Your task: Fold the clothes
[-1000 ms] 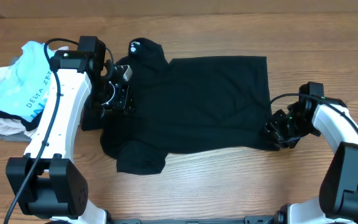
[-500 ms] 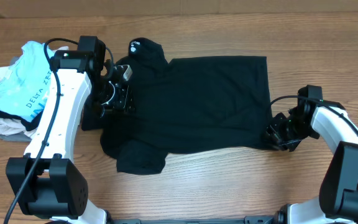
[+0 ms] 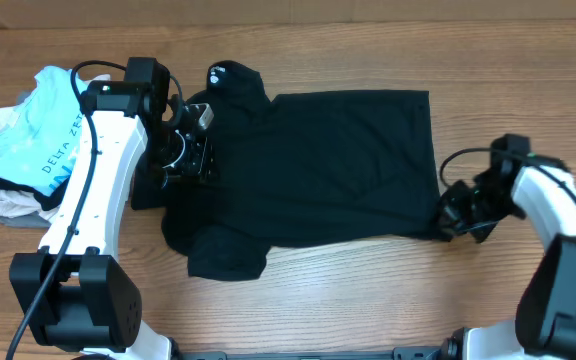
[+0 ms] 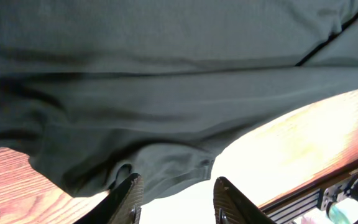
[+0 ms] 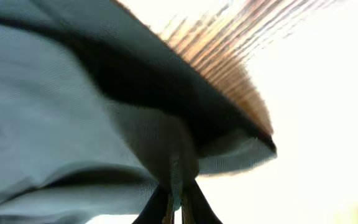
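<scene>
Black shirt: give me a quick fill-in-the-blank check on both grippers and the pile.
The right gripper is ___ on a corner of the black shirt. The left gripper, at the shirt's other end, is ___. The light-blue shirt lies beside the ___ arm.
Missing: shut; open; left.

We see the shirt (image 3: 328, 170) as matt black cloth, soft and fine-textured, lying in shallow creases. The blue shirt (image 3: 43, 130) is a smooth light cloth with dark print. The table (image 3: 368, 300) is wood-grained with a smooth, faintly glossy finish that glares white in the wrist views, and the left arm (image 3: 93, 190) and right arm (image 3: 553, 195) have smooth white plastic shells with matt black joints.
</scene>
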Controlling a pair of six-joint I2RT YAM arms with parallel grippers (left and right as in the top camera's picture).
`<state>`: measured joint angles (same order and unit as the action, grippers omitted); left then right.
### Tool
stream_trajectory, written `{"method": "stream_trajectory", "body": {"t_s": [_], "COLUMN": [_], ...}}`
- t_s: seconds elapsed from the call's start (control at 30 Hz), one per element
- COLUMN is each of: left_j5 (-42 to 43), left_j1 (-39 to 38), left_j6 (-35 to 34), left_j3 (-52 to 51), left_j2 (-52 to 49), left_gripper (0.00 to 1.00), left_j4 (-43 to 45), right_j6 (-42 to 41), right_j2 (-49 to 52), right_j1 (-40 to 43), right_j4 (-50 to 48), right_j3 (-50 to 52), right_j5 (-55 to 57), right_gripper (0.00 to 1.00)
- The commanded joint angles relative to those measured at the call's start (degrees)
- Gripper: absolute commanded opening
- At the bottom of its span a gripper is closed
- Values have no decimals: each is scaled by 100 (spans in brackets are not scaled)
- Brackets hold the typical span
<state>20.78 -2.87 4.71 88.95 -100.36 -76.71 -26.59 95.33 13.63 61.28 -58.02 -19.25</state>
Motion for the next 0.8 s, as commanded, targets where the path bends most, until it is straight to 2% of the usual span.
{"method": "stream_trajectory", "body": {"t_s": [0.0, 0.2, 0.47, 0.6, 0.77], "left_j5": [-44, -44, -44, -44, -44], "left_j1": [22, 22, 22, 22, 22], "left_j6": [177, 177, 177, 177, 289], "left_j3": [83, 83, 83, 83, 83], "left_j2": [83, 83, 83, 83, 83], "left_gripper": [42, 45, 48, 51, 52], "left_j4": [20, 94, 136, 138, 44], "right_j6": [400, 391, 323, -105, -216], "right_j2": [-540, -767, -767, -767, -774], "right_j1": [61, 59, 59, 61, 155], "right_j4": [426, 1370, 1493, 1182, 761], "right_j3": [-588, -562, 72, 450, 402], "right_j5": [59, 485, 741, 977, 857], "right_gripper": [4, 4, 4, 19, 21]}}
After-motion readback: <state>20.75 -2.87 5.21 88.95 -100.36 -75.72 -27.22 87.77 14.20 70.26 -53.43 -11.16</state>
